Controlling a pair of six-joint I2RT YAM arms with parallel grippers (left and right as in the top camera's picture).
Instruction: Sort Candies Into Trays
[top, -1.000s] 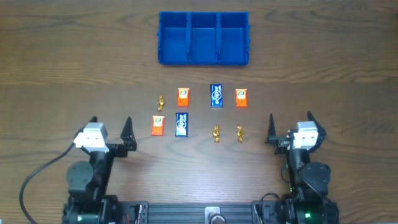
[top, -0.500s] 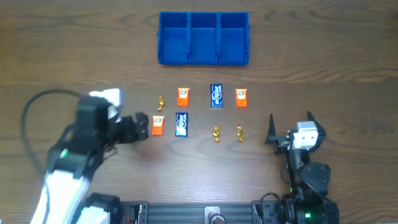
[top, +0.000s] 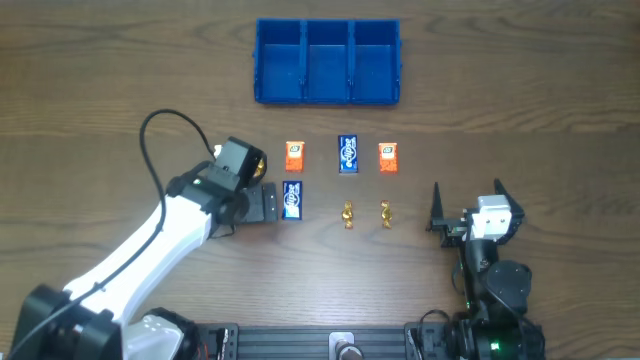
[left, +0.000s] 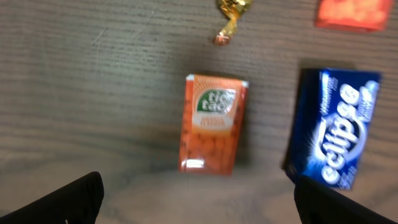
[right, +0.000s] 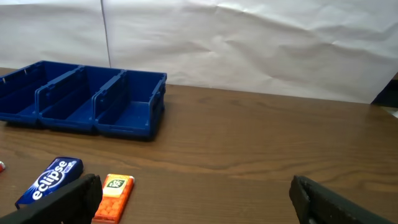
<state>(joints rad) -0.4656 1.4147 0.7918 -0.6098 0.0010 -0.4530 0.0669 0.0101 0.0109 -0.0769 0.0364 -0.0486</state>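
The right gripper sits by the near edge of the worktop, towards the right corner, with its fingers spread and nothing between them. The left gripper is farther in, left of the middle. It is also released, with its fingers wide apart, and it hangs over an orange box that lies flat on the wood without touching it.

Just beside that box on its right lies a blue pack. Farther right in the same row are a gold candy and a second gold candy, a little apart from each other.

A third gold candy lies just beyond the orange box. The next row holds a second orange box, a second blue pack and a third orange box, spaced apart.

Well beyond them, near the far edge, stands a blue tray with three compartments side by side, with no candy in any of them.
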